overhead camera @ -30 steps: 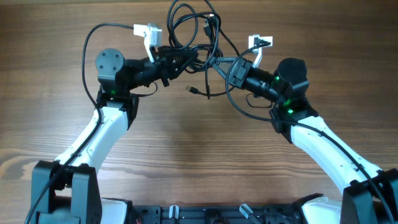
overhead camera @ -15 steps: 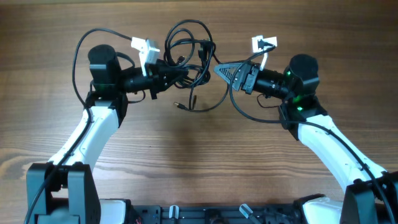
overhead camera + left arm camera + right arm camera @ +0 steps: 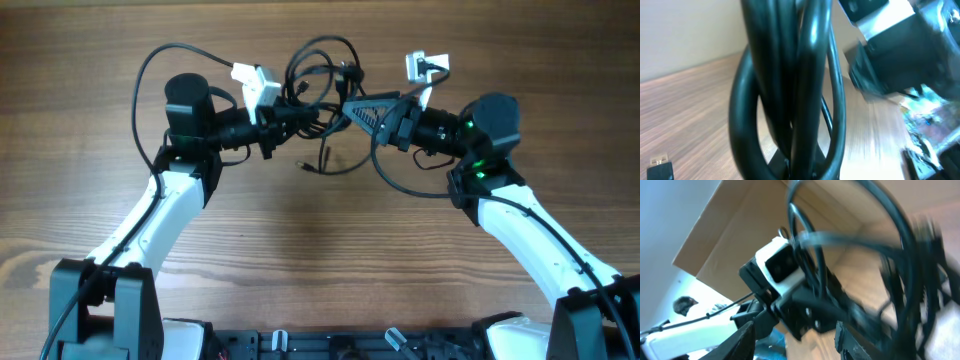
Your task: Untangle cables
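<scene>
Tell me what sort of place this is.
Probably an indoor robot test bench: a wood-grain table, two robot arms working over it, and brown cardboard behind, seen from the right wrist.

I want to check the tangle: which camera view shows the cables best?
Overhead: the cables show whole, with loops and a loose plug end. Left wrist shows only close-up loops; right wrist, blurred strands.

Overhead, the left gripper (image 3: 296, 114) buries its tips in the cables (image 3: 318, 88), whose crossings are too small to follow. From the left wrist the cables run off top and bottom; left of them a plug (image 3: 657, 167) is clipped by the edge, right of them the right arm (image 3: 900, 50) blurs. From the right wrist the cables smear.
</scene>
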`<state>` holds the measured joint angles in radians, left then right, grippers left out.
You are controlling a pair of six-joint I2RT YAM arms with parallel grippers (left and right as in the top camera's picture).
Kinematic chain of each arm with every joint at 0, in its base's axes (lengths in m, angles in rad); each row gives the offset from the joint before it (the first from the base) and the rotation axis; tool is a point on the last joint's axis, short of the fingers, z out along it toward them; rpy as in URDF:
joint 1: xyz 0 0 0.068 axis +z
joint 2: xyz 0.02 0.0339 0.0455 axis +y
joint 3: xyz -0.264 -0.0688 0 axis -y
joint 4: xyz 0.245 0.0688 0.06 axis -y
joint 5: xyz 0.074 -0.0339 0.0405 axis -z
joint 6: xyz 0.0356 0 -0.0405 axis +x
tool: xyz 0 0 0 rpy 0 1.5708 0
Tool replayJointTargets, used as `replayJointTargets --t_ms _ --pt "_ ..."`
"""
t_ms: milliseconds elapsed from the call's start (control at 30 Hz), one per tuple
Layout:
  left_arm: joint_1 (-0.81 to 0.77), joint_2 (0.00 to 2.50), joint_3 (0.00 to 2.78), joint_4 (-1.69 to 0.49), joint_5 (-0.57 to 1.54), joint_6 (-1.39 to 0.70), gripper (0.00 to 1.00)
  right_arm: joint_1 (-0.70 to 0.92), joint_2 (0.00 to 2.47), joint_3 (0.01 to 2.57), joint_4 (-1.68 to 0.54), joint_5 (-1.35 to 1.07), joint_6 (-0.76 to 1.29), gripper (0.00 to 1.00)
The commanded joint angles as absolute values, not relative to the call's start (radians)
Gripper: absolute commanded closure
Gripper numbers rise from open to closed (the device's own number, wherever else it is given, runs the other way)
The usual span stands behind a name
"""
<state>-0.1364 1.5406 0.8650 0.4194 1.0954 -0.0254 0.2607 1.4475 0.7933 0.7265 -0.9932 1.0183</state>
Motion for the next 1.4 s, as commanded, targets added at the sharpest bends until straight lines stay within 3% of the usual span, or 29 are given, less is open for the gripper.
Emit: replayJointTargets --t_ms 0,133,333,567,767,933,1167,1367 --pt "-0.140 1.531 0.870 0.478 1.009 -0.151 0.96 0.259 1.449 0.798 0.648 -0.993 1.077 0.48" --pt "-0.215 1.531 0.870 0.505 0.852 -0.150 0.96 0.306 1.449 0.798 0.627 -0.966 1.102 0.48" --pt "-0.243 1.531 0.870 0.505 0.843 -0.139 0.96 0.307 1.449 0.798 0.573 -0.808 1.074 0.47" --pt "-0.243 1.531 0.870 0.505 1.007 -0.134 0.96 0.307 1.449 0.798 0.435 -0.522 1.047 0.47" --pt "-0.238 1.530 0.870 0.627 1.174 -0.136 0.96 0.300 1.449 0.798 0.136 -0.255 1.019 0.47" --pt "-0.167 1.530 0.870 0.622 1.178 -0.173 0.96 0.234 1.449 0.798 0.199 -0.453 1.024 0.57" --pt "-0.107 1.530 0.870 0.621 1.179 -0.165 0.96 0.231 1.449 0.798 0.409 -0.854 0.997 0.55" --pt "-0.096 1.530 0.870 0.559 1.269 -0.166 0.96 0.231 1.449 0.798 0.631 -0.712 1.023 0.44"
